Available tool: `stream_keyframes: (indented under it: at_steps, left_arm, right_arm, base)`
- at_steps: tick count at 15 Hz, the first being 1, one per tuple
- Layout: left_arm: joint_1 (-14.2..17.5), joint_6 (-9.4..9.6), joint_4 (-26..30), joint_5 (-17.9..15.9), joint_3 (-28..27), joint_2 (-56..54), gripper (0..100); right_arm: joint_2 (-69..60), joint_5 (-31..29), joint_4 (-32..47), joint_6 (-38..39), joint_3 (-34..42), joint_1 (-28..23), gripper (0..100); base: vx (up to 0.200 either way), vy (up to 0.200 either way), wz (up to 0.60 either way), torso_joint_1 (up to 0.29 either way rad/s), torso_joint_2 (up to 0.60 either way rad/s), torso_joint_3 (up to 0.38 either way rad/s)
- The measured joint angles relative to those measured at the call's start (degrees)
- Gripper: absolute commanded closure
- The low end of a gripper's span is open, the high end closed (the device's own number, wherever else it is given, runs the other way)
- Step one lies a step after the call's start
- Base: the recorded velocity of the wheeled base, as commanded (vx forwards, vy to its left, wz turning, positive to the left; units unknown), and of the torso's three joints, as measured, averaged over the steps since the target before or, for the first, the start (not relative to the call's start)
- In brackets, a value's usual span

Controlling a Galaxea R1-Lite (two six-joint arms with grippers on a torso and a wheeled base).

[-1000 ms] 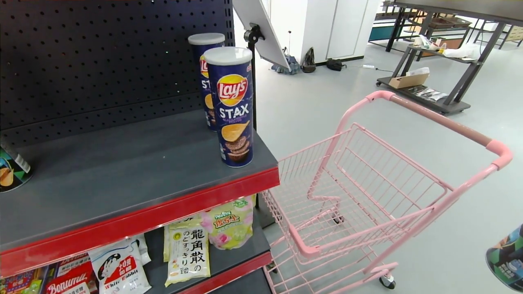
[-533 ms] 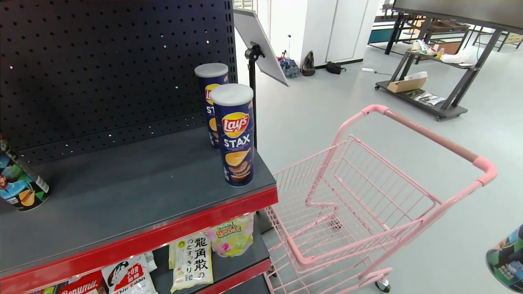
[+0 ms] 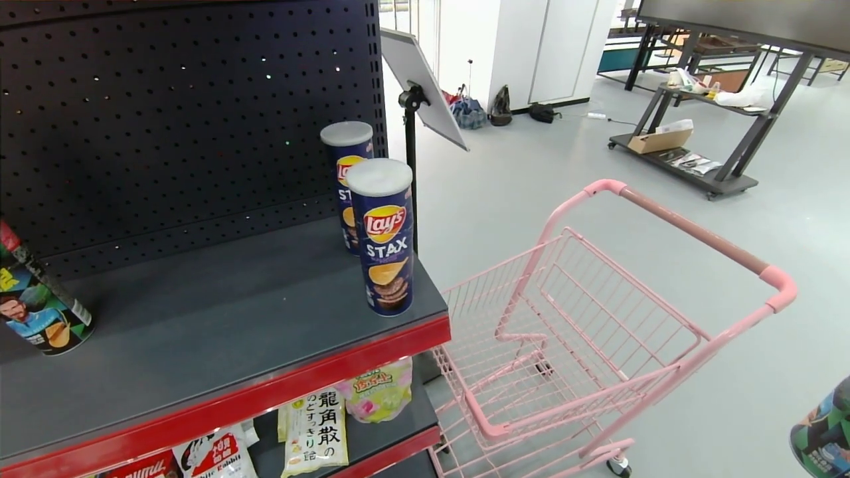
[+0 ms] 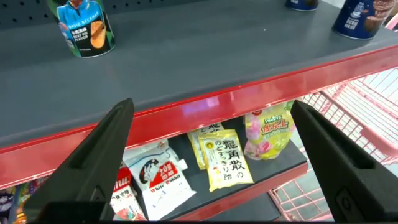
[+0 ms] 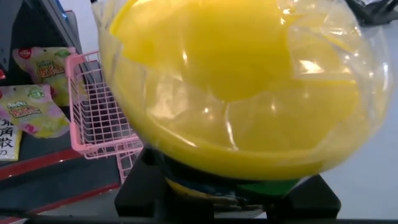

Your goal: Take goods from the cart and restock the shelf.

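Two blue chip cans [image 3: 388,239] with white lids stand one behind the other at the right end of the grey shelf [image 3: 199,299]. A green and black can [image 3: 36,305] stands at the shelf's left end, also seen from the left wrist [image 4: 84,28]. My left gripper [image 4: 212,109] hangs open in front of the shelf's red edge, holding nothing. My right gripper [image 5: 230,186] is shut on a green can with a clear lid over yellow [image 5: 242,81]. That can [image 3: 823,435] is low on the right, beside the pink cart [image 3: 690,232], whose basket holds nothing.
Snack bags [image 3: 312,425] lie on the lower shelf under the red edge [image 3: 265,392]. A dark pegboard [image 3: 166,119] backs the shelf. A stand with a tilted white board [image 3: 425,79] rises behind the shelf's right end. A metal rack [image 3: 697,153] stands across the open floor.
The head camera has moved, so shelf and cart sit lower in the picture and more of the green can on the left shows. The held can stays at the lower right.
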Motion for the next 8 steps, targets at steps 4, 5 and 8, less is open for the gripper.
stream_keyframes:
  at_steps: [4, 5, 8]
  left_arm:
    - [0.0, 0.0, 0.02, 0.0, 0.0, 0.0, 0]
    - [-0.01, 0.02, 0.0, 0.0, 0.0, 0.0, 0]
    - [0.02, 0.02, 0.0, -0.02, 0.0, 0.0, 0]
  right_arm:
    - [-0.11, 0.11, -0.02, -0.1, 0.41, -0.02, 100]
    - [-0.11, 0.13, -0.05, -0.1, 0.46, -0.02, 100]
    - [-0.35, 0.22, -0.07, -0.1, 0.72, 0.0, 100]
  base:
    - [0.0, 0.0, 0.6, 0.006, 0.0, 0.0]
    - [0.0, 0.0, 0.6, 0.002, 0.0, -0.002]
    - [0.0, 0.0, 0.6, 0.004, 0.0, 0.001]
